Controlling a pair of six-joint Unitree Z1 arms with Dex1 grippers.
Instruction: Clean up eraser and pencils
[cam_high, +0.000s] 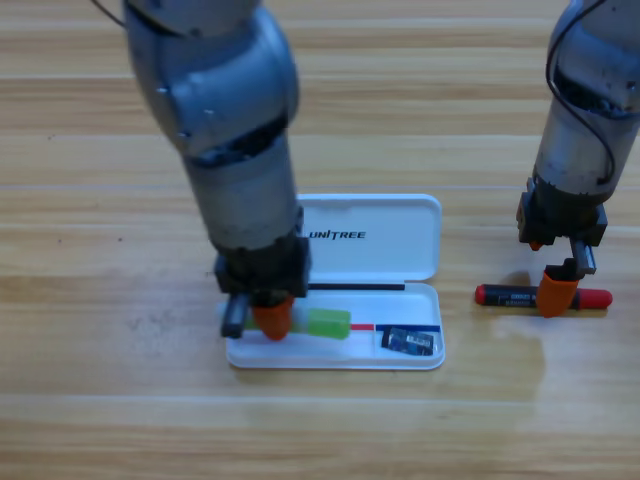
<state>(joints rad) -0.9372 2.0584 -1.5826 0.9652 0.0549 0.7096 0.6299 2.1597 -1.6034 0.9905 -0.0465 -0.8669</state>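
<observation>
Left hand (268, 318) points down into the open white case (400, 262), over the green pencil's left end; its spread cannot be told. The eraser (410, 341) lies at the tray's right end. Right hand (558, 292) is open around the black-and-red pencil (505, 295) on the tabletop (100, 400).

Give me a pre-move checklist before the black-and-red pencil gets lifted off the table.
1. White case lid open: ok.
2. Eraser in the case's right end: ok.
3. Green pencil at the left gripper above the tray: ok; its left end is hidden under the left gripper.
4. Left gripper clear of the tray: not ok; it sits low over the tray's left end.
5. Right gripper on the black-and-red pencil: ok; it meets the barrel right of its middle, on the table right of the case.
6. Right fingers closed firmly on the pencil: not ok; they are open around it.
</observation>
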